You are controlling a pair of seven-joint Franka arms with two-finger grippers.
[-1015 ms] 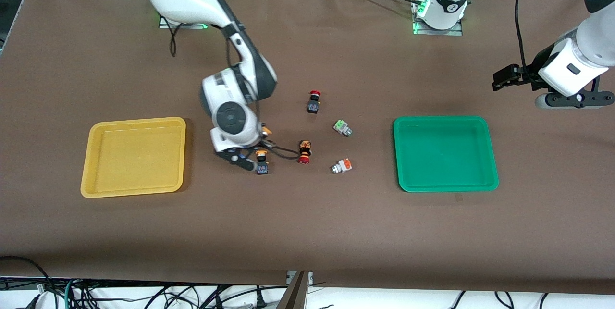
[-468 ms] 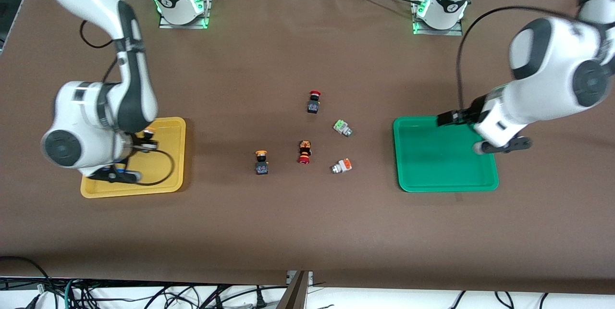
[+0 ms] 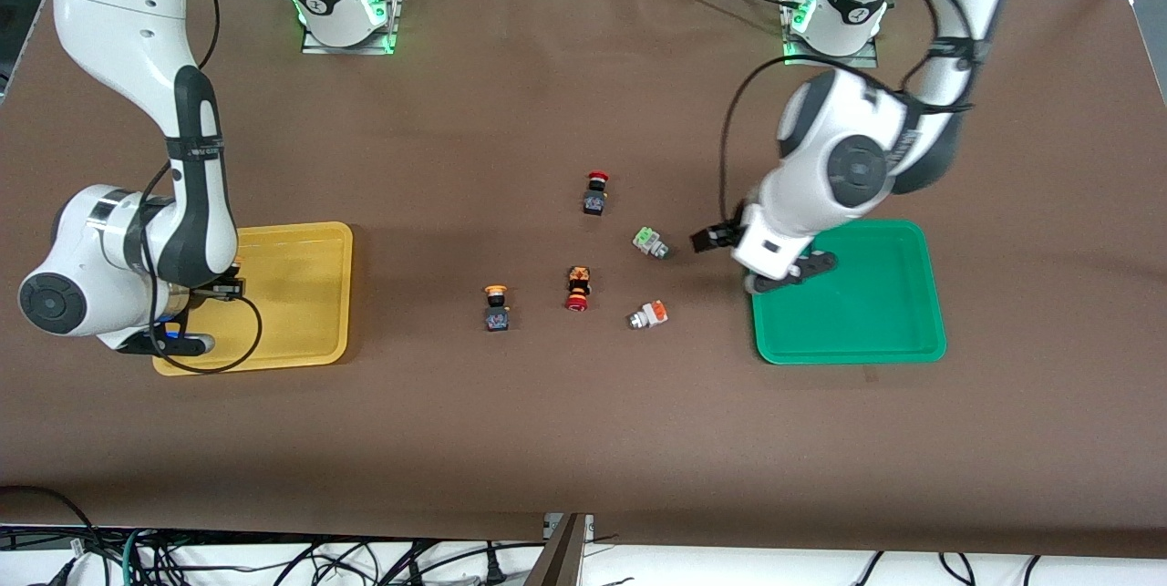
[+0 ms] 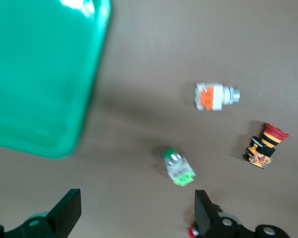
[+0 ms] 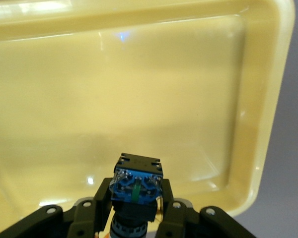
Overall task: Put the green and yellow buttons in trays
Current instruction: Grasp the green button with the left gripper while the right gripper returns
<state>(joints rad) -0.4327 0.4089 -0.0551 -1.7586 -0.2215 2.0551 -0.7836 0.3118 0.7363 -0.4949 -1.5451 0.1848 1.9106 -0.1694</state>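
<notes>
1. Right gripper (image 5: 134,210) over the yellow tray (image 3: 301,294), clamped on a black-bodied button (image 5: 137,184).
2. Yellow-capped button (image 3: 496,307) on the table at centre; red-capped switch (image 3: 577,288) at its 3 o'clock.
3. Green-capped button (image 3: 648,241) and orange-capped button (image 3: 649,315) near the green tray (image 3: 866,331).
4. Left gripper (image 4: 134,213) jaws spread wide, holding nothing, high by the green tray's left edge.
</notes>
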